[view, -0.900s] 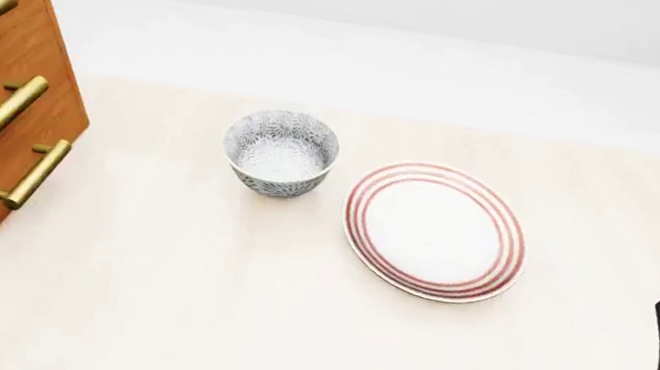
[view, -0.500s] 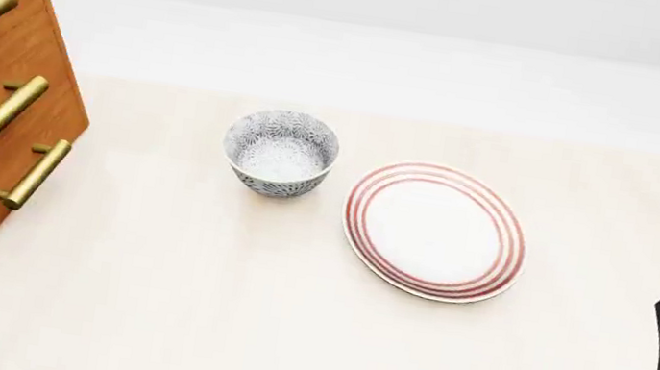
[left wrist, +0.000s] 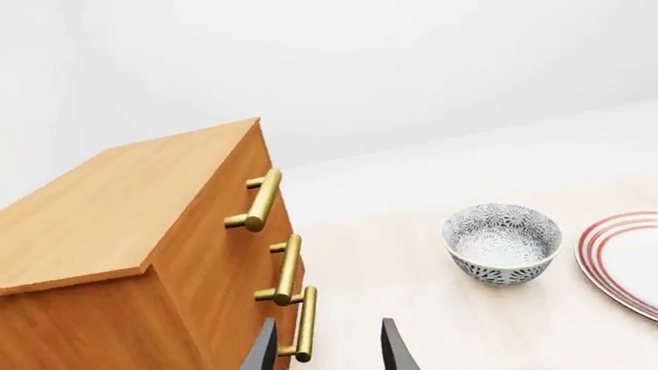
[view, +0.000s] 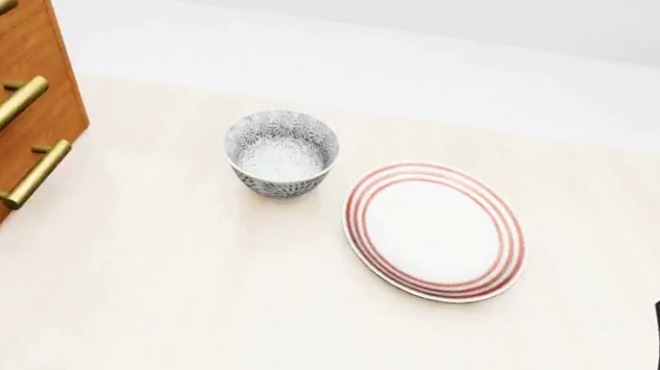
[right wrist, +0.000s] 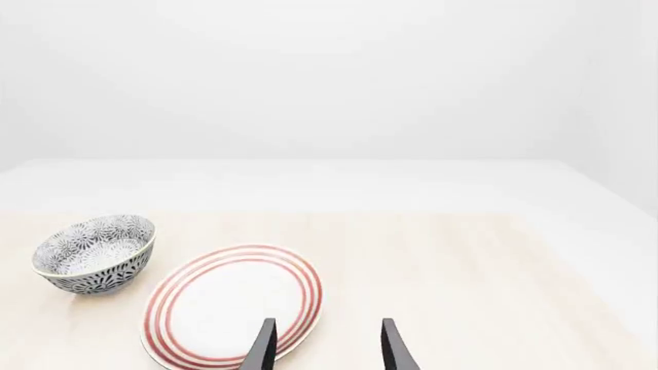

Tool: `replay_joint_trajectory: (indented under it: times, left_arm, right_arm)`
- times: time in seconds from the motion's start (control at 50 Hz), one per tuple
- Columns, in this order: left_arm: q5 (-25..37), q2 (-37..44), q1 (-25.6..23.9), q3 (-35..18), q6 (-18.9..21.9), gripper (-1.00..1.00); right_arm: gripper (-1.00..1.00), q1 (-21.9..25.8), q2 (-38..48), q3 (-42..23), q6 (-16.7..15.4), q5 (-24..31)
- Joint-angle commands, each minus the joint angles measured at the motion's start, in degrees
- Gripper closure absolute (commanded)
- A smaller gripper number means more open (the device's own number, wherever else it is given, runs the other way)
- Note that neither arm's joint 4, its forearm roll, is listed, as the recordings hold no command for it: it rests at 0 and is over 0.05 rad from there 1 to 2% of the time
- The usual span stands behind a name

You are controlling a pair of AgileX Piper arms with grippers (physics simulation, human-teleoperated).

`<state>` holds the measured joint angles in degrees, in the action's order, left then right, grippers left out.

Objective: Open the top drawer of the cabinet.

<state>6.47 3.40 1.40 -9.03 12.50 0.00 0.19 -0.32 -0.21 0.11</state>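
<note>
Both grippers — left gripper (left wrist: 326, 348), right gripper (right wrist: 326, 347) — jaws apart; top drawer (left wrist: 228, 206) shut.

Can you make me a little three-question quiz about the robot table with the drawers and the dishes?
1. True or false: the top drawer of the cabinet is already pulled out.
2. What sits between the cabinet and the red-ringed plate? A) a cup B) a patterned bowl C) a spoon
3. Fill in: the left gripper points toward the cabinet's ____ bar handles.

Key
1. False, it sits flush with the two drawers below.
2. B
3. brass
</note>
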Motion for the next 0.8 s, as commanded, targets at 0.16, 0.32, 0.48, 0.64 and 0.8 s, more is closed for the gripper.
replay_joint_trajectory:
  times: [0.16,0.32,0.48,0.64,0.8]
  left_arm:
    - [0.97,7.85,0.49,-6.64,13.45,-1.00]
    - [-1.17,12.91,0.40,-7.97,20.49,-1.00]
    - [-1.45,15.42,-0.28,-9.23,26.95,-1.00]
    - [-3.41,18.57,-0.05,-10.09,32.09,-1.00]
    - [-7.21,22.39,0.42,-9.45,38.20,-1.00]
  right_arm:
    - [-1.00,0.00,-0.03,-0.05,-0.01,0.08]
    - [-1.00,0.00,-0.03,-0.06,-0.01,0.09]
    - [-1.00,0.00,-0.01,-0.06,-0.01,0.07]
    - [-1.00,0.00,0.03,-0.04,-0.01,0.02]
    - [-1.00,0.00,0.02,-0.04,-0.02,0.02]
